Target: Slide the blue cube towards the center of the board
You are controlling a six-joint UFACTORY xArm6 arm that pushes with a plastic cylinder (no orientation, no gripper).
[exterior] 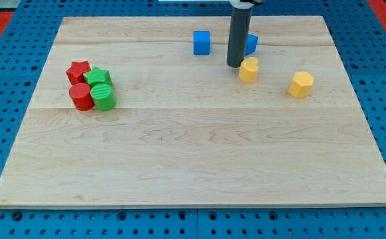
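The blue cube (201, 42) sits near the view's top, about midway across. My tip (235, 64) rests on the board to the right of the cube and slightly lower, apart from it. A second blue block (251, 44) is partly hidden behind the rod, its shape unclear. A yellow block (249, 70) stands just right of my tip, very close or touching.
A yellow hexagonal block (301, 84) lies at the right. At the left a tight cluster holds a red star (78, 70), a green star (98, 76), a red cylinder (81, 96) and a green cylinder (103, 96). The wooden board (193, 166) lies on a blue perforated base.
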